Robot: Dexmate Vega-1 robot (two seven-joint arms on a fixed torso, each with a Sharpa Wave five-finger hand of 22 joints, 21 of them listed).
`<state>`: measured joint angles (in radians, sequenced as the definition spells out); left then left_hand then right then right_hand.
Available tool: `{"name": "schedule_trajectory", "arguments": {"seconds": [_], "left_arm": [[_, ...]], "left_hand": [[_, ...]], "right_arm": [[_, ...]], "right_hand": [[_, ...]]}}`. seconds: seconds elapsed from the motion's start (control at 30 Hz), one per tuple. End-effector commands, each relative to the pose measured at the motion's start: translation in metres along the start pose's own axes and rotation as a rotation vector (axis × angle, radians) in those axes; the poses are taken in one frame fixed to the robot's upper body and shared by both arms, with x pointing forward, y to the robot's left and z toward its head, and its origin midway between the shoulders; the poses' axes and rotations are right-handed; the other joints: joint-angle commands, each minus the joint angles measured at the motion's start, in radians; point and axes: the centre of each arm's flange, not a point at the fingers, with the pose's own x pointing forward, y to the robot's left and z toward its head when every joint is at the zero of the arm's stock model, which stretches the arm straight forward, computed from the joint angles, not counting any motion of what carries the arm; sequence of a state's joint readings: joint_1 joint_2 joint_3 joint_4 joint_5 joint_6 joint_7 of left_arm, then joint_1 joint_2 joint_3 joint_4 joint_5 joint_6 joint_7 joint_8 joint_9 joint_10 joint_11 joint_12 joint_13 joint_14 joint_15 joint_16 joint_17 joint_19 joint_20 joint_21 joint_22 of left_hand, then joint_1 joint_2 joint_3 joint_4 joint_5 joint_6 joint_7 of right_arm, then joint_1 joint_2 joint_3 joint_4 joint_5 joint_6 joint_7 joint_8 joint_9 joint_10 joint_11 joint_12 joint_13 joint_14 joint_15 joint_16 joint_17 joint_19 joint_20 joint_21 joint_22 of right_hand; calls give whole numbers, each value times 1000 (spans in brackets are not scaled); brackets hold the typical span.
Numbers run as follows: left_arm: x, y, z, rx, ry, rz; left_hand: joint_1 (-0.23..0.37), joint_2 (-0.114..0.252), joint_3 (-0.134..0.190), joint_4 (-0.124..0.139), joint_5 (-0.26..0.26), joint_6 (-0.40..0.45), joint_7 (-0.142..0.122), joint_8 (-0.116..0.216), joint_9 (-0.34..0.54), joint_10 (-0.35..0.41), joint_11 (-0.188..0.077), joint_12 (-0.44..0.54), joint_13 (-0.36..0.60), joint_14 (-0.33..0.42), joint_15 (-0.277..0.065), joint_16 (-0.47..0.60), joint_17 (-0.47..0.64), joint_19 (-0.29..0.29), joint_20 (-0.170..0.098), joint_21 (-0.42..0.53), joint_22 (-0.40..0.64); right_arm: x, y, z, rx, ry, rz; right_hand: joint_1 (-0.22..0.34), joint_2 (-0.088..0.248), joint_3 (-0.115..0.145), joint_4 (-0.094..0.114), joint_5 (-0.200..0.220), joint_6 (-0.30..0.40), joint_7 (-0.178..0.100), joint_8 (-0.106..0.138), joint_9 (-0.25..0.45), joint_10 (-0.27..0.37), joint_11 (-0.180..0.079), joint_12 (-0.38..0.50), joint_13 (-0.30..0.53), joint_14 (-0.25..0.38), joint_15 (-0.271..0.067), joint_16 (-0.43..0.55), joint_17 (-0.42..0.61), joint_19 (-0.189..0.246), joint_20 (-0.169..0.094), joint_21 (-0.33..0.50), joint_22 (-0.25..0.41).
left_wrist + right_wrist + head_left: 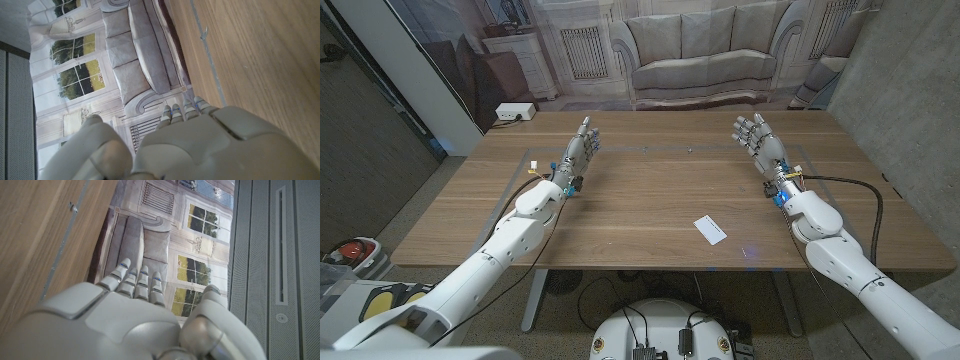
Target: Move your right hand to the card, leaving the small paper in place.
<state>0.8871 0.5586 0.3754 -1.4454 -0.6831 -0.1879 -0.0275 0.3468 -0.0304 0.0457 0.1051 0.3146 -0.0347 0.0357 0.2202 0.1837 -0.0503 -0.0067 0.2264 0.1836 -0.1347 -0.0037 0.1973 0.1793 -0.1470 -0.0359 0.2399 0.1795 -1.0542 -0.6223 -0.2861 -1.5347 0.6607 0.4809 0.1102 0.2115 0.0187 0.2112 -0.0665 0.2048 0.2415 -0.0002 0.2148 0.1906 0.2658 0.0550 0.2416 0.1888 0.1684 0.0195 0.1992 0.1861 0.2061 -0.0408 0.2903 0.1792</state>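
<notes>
Head view: wooden bench [650, 215], both arms reaching in from the near corners. Left hand [579, 150] sits over the far-left part of the bench, fingers extended and loosely apart, holding nothing. Right hand [758, 137] mirrors it at far right, fingers extended, also holding nothing. One white card [710, 230] lies flat on the bench near the front edge, right of centre, turned at a slant. It's well apart from the right hand, nearer the right forearm [820, 225] than the fingers. Can't tell whether this piece is the card or the small paper; only one white piece is visible. Thin taped outline [620, 150] marks a rectangle on the bench top. Sofa-print backdrop [690, 45] behind the bench, white power strip [514, 112] on the bench top at its far-left corner.

Left wrist view: back of the left hand [200, 145], fingertips [175, 112] straight and side by side, nothing in them. Bench surface [260, 60] alongside.

Right wrist view: back of the right hand [125, 325], fingers [137, 280] extended, close together, gripping nothing. Bench [35, 235] runs along one side, grey perforated panel [270, 255] on the other.
</notes>
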Motion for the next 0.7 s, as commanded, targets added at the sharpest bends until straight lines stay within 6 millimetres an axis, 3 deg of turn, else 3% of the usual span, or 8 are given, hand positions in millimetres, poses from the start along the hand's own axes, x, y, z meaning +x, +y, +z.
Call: {"name": "schedule_trajectory", "arguments": {"seconds": [0.03,0.27,0.7], "left_arm": [[-7,-1,-3,-9,3,5],[-11,1,-3,-7,3,13],[-18,3,-6,-22,-3,21]], "left_hand": [[6,5,-2,-4,1,7,0,-1,3,3,1,1,4,6,2,0,3,3,-29,-1,1],[8,6,-2,-5,0,10,1,-1,4,4,1,-1,4,8,2,0,3,7,-30,-2,1],[10,8,-4,-5,-2,16,-1,-2,4,10,2,-1,4,13,2,0,3,10,-29,-4,1]], "right_arm": [[-11,2,10,-21,-17,20],[-18,4,14,-21,-33,20],[-27,16,24,-49,-67,82]], "right_hand": [[3,7,3,-3,-5,13,1,3,1,4,-9,6,1,4,-4,-2,-1,6,-14,-4,5],[4,7,3,-5,-5,21,-1,4,1,4,-19,5,1,2,-8,-4,-1,6,-17,-7,5],[7,9,4,-9,-5,24,-1,1,0,8,-14,4,0,6,-10,-5,-1,12,-21,-9,5]]}}
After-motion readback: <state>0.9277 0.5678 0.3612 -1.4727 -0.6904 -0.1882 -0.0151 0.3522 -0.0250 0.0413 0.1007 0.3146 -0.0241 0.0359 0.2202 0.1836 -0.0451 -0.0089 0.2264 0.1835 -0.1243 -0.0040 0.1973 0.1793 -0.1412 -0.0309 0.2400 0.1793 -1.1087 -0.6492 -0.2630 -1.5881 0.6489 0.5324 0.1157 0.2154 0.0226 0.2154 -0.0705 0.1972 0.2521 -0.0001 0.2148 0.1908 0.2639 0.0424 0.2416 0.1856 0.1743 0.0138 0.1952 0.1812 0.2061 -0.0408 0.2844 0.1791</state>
